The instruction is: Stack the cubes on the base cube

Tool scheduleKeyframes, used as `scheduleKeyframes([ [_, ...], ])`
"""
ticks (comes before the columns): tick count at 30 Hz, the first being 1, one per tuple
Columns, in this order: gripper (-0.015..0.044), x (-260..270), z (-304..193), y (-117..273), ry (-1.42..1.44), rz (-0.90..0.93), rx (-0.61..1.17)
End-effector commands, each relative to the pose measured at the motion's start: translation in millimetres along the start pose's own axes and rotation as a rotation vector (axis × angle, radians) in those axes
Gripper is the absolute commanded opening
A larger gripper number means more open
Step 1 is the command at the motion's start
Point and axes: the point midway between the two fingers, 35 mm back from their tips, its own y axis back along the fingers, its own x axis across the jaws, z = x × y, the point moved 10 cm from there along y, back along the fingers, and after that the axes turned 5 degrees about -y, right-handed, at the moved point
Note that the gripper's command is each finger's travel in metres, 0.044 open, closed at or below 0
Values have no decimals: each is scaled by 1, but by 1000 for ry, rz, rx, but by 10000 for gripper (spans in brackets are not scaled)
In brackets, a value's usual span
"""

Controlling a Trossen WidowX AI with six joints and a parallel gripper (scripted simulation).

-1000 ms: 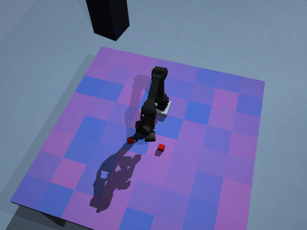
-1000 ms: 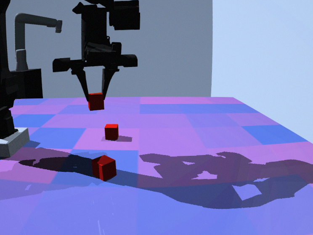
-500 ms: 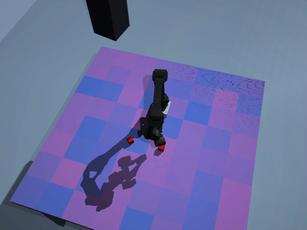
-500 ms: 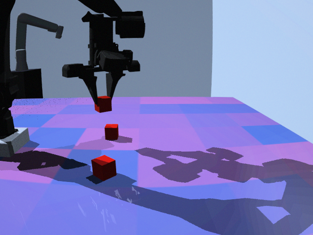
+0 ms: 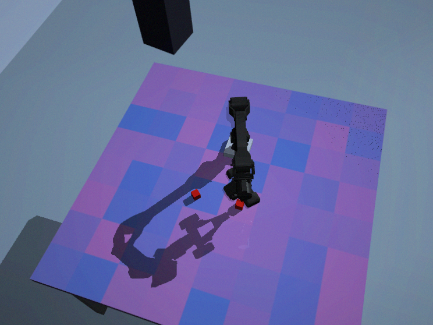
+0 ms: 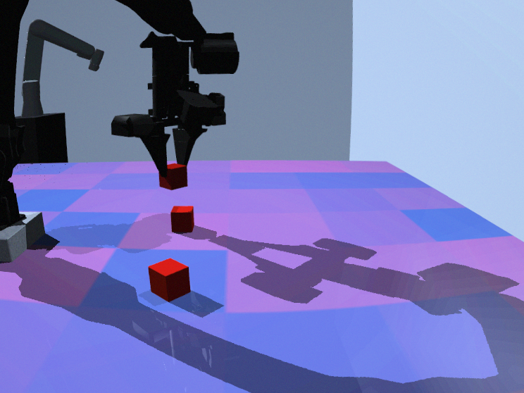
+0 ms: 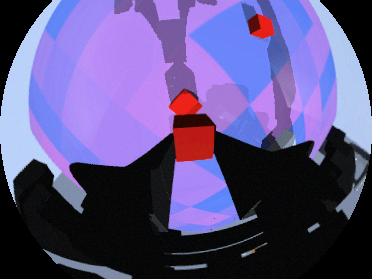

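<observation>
My gripper [image 6: 175,169] [image 7: 192,136] is shut on a red cube [image 6: 173,178] [image 7: 194,143], which hangs between the fingertips above the table. The gripper hides it in the top view. A second red cube [image 5: 239,204] [image 6: 182,220] [image 7: 185,102] sits on the table below the held cube's height; in the wrist view the held cube partly covers it, and it looks turned relative to the held cube. A third red cube [image 5: 195,194] [image 6: 169,279] [image 7: 261,26] stands apart on the table, nearer the exterior camera. All look alike, so I cannot tell which is the base.
The checkered pink and blue table [image 5: 306,209] [image 6: 349,200] carries the arm's shadow across its surface. The arm's grey base [image 6: 13,245] is at the left in the exterior view. A dark pedestal [image 5: 159,14] with another grey arm [image 6: 60,39] stands beyond the table.
</observation>
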Motion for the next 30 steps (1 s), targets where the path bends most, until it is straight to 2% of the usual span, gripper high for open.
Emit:
scheduleKeyframes([
  [1, 105, 3, -3, -5, 21, -9, 7],
  [30, 105, 3, -3, -32, 23, -9, 7],
])
